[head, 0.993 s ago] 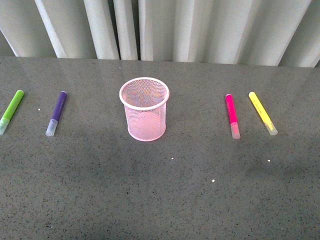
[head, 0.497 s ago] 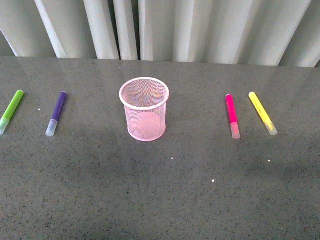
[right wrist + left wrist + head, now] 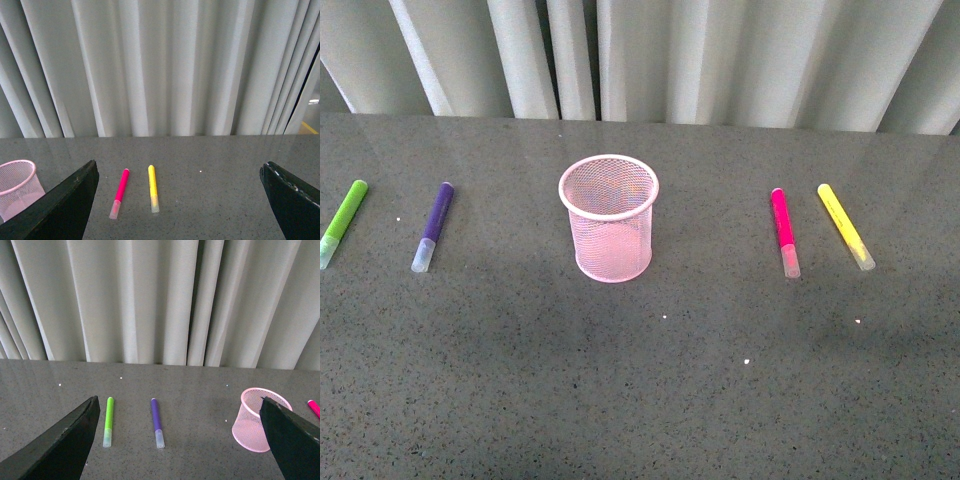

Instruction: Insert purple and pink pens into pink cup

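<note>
Pink wire mesh forms the cup (image 3: pixel 609 218), which stands upright and empty at the middle of the desk (image 3: pixel 670 400). The purple pen (image 3: pixel 433 227) lies flat toward the left edge and the pink pen (image 3: pixel 784 232) toward the right, their pale caps pointing at the near edge. Both look light, stiff and smooth, and are probably best pinched mid-barrel.

Left wrist view: the left gripper (image 3: pixel 178 399) is spread wide and empty, facing the purple pen.

Right wrist view: the right gripper (image 3: pixel 178 164) is likewise spread and empty, facing the pink pen.
</note>
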Controlling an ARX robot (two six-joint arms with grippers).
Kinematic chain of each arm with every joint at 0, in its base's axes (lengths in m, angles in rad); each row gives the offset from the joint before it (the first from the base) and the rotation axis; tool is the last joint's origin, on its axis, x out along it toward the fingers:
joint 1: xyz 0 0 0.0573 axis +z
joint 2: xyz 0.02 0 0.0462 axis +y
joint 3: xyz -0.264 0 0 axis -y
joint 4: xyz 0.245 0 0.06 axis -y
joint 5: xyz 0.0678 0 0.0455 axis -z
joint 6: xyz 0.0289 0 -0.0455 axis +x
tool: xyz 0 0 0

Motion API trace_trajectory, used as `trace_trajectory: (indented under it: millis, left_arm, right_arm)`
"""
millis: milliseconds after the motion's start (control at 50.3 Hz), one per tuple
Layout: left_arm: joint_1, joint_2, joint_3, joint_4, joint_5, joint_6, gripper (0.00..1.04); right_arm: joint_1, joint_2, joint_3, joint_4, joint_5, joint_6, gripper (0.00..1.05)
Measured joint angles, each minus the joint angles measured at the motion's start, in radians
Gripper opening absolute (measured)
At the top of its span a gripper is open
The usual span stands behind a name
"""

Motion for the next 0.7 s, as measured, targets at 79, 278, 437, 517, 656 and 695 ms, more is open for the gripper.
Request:
trace_trajectory:
  millis: [79, 278, 437, 517, 656, 695]
  left_arm:
    - [0.0, 0.0, 0.0, 0.0, 0.0, 0.0, 0.98]
    - [0.0, 0.0, 0.0, 0.0, 0.0, 0.0, 0.98]
    - [0.0, 0.0, 0.0, 0.0, 0.0, 0.0, 0.98]
    - [-0.014, 0.035, 0.026, -0.075, -0.063, -0.045, 0.98]
    - [0.029, 0.267, 0.116, -0.234, -0.099, -0.246, 0.98]
    - [0.065, 0.348, 0.13, -0.182, -0.064, -0.289, 0.98]
  right_arm:
    - [0.0, 0.0, 0.0, 0.0, 0.0, 0.0, 0.98]
    - [0.0, 0.0, 0.0, 0.0, 0.0, 0.0, 0.98]
    - [0.0, 0.0, 0.0, 0.0, 0.0, 0.0, 0.98]
    - [0.0, 0.0, 0.0, 0.0, 0.0, 0.0, 0.98]
    - [0.0, 0.0, 0.0, 0.0, 0.0, 0.0, 0.98]
    - [0.0, 0.0, 0.0, 0.0, 0.0, 0.0, 0.98]
